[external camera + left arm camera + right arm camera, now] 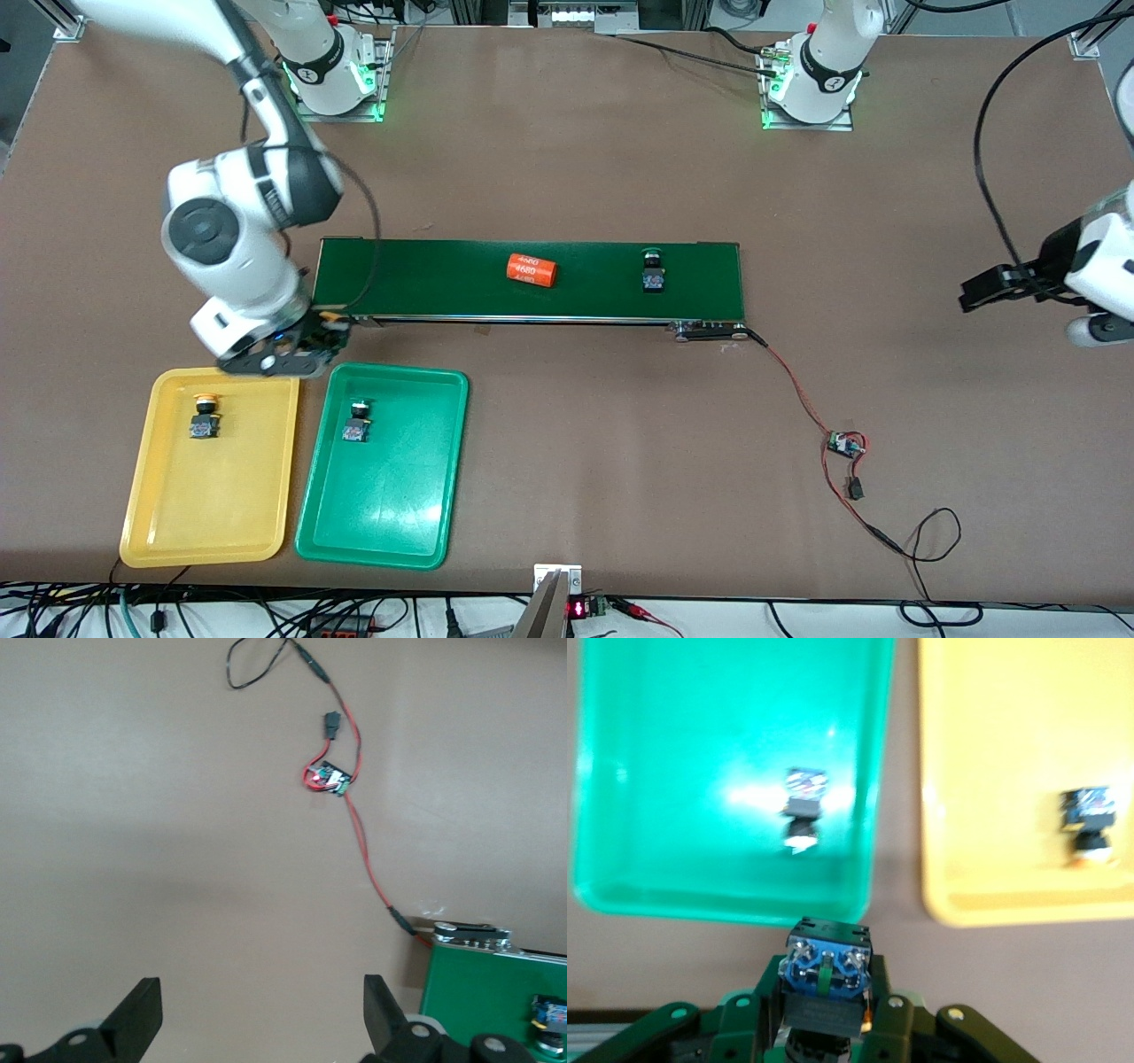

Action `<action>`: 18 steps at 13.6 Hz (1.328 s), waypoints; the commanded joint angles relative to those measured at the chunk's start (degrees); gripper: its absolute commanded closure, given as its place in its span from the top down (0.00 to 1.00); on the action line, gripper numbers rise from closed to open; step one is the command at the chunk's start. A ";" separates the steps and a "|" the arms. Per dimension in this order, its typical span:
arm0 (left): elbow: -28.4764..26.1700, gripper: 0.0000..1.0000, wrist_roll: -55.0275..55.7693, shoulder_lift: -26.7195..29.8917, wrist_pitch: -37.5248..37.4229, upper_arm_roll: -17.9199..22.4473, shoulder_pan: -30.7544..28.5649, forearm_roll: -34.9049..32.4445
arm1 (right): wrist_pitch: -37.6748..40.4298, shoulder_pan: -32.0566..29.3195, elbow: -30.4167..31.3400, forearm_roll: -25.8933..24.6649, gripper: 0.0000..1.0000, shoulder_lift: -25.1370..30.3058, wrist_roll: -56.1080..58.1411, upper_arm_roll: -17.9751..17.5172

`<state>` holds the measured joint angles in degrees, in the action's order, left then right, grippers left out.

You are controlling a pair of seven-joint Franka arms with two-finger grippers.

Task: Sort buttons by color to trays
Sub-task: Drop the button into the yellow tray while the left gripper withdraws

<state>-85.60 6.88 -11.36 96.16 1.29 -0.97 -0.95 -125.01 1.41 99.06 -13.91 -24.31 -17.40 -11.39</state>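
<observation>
While the right gripper (306,341) is hanging over the strip of bare table between the conveyor belt (532,279) and the two trays, its jaws are closing tightly on a button (827,970), whose blue-and-black body is showing between the fingers in the right wrist view; its cap colour cannot be told there. Taking the belt as the landmark, the yellow tray (168,523) and the green tray (390,523) are lying side by side nearer to the front camera than the belt, at the right arm's end of it, the yellow one farther out toward that end. A yellow-capped button (204,416) is sitting in the yellow tray and a green-capped button (356,421) is sitting in the green tray, each in the part of its tray closest to the belt. Another button (653,271) is resting on the belt toward the left arm's end, and an orange cylinder (532,269) with white print is lying on the belt near its middle. The left gripper (1005,288) is waiting well off the belt's left-arm end, over bare table, its jaws standing wide apart and holding nothing.
</observation>
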 commanded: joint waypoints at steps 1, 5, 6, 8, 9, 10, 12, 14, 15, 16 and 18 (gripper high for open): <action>0.79 1.00 -1.69 1.24 -1.68 1.61 2.20 1.21 | 0.56 -2.28 -6.41 -0.41 0.19 -6.44 5.78 0.75; 0.27 1.00 -4.41 3.97 -1.68 1.26 2.29 1.21 | -6.44 -4.91 -6.86 -2.51 0.19 -11.54 7.90 2.07; 0.00 1.00 -4.94 4.06 -1.68 1.26 2.21 1.21 | -8.48 -5.18 -6.77 -4.35 0.19 -12.68 8.17 2.68; -0.09 1.00 -5.03 3.89 -1.59 1.26 2.29 0.69 | -11.39 -5.19 -6.77 -6.03 0.19 -14.45 8.26 4.00; -0.18 1.00 -4.95 3.80 -1.59 1.26 2.38 0.60 | -12.62 -5.19 -6.77 -6.47 0.19 -15.24 8.35 4.79; -0.18 1.00 -4.86 3.80 -1.59 1.17 2.47 0.60 | -14.20 -5.27 -6.68 -8.04 0.19 -15.85 8.26 5.23; -0.18 1.00 -4.16 3.71 -1.59 1.17 2.47 0.60 | -18.23 -5.97 -6.68 -9.89 0.19 -18.13 8.26 5.49; -0.61 1.00 -3.72 3.53 -1.42 1.17 2.56 0.68 | -22.63 -6.15 -6.33 -11.57 0.19 -19.46 8.26 7.07; -0.70 1.00 -3.63 3.53 -1.33 1.17 2.38 0.77 | -22.83 -6.24 -6.25 -11.57 0.24 -19.72 8.17 7.25; -0.70 1.00 -3.63 3.53 -1.24 1.17 2.38 0.77 | -22.83 -6.24 -6.24 -11.49 0.44 -19.81 7.74 7.25; -0.70 1.00 -3.54 3.53 -1.15 0.47 2.64 0.51 | -22.91 -6.15 -5.81 -10.88 0.85 -19.90 7.20 7.25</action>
<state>-85.82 3.44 -8.28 95.07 1.62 0.80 -0.94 -147.68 -4.57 93.58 -24.40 -43.92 -10.05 -3.85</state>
